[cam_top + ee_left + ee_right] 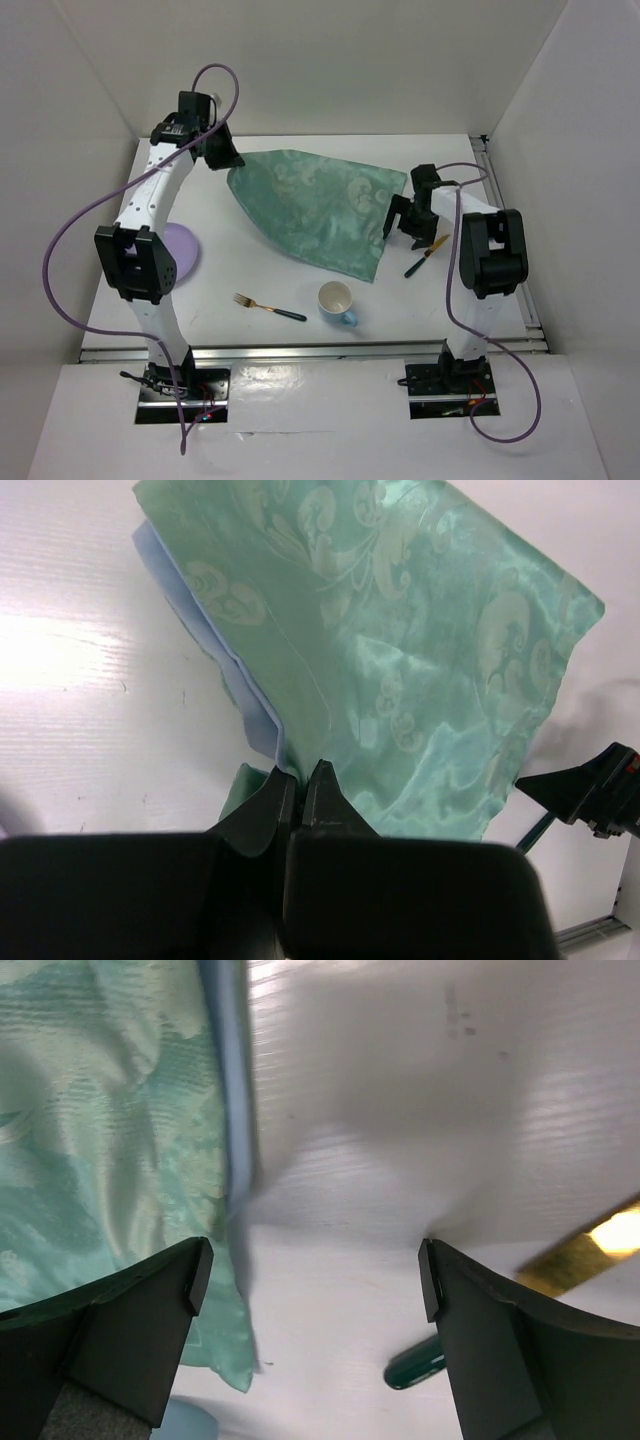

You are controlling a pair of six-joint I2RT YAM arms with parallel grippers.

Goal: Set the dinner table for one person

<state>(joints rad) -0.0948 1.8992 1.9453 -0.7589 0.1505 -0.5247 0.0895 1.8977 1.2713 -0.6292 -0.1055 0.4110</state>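
— Two grippers on my screens; how do you read the jaws?

— Left gripper (300, 785) is clamped on the cloth (400, 650) at its left corner, jaws pressed together with the folded edge between them. Right gripper (315, 1290) stands wide apart, holding nothing, low over the table (300, 150) just beside the cloth's right edge.

— Why there?

— I judge I'm pinching one end so the cloth can be spread flat as a mat, with the right placed to take the other edge. The table lies under everything, from the arm bases to the far wall.

— What's in my way?

— Knife (427, 255) lies just beside the right gripper, its green handle near the fingers. Cup (337, 302) stands near the cloth's front corner, fork (268, 306) to its left, plate (185, 250) partly under my left arm. Pulling the cloth forward could catch the cup
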